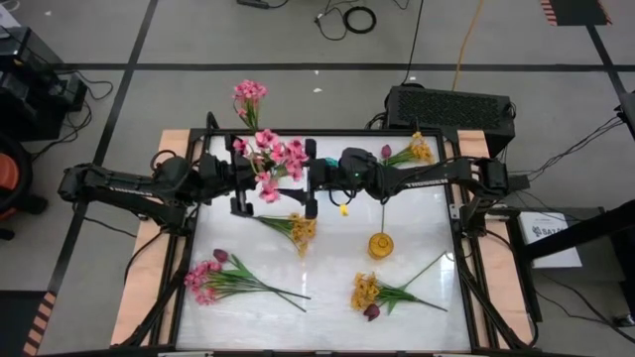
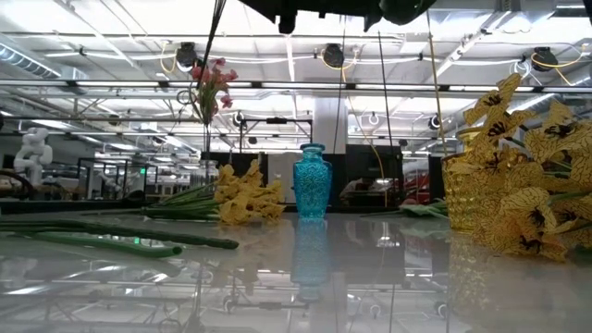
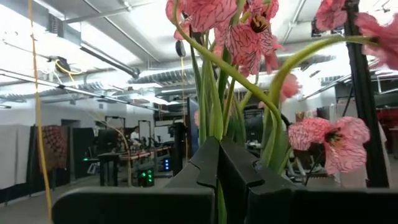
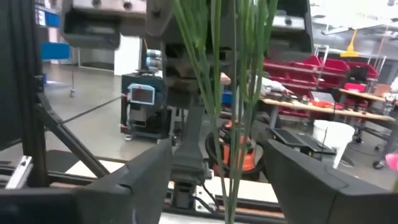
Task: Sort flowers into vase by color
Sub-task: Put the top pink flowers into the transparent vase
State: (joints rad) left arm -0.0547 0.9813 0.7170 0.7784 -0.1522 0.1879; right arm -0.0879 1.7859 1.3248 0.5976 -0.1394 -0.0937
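Midway, by the look of it: a pink spray (image 1: 211,278) lies loose on the counter (image 1: 327,297) at left, while the left hand (image 1: 260,178) pinches a pink bunch (image 1: 273,159) aloft. At centre, the right hand (image 1: 316,177) stands spread around its stems. Yellow sprays (image 1: 372,294) wait right, beside a yellow vase (image 1: 381,245). The blue vase (image 2: 312,181) is partly hidden from above.

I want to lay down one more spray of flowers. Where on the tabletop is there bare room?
Free: the middle front, between the pink bunch and the yellow bunch, and the left side below the left arm. Crowded: the centre back, where both tools meet around the held pink spray, and beside the yellow vase.
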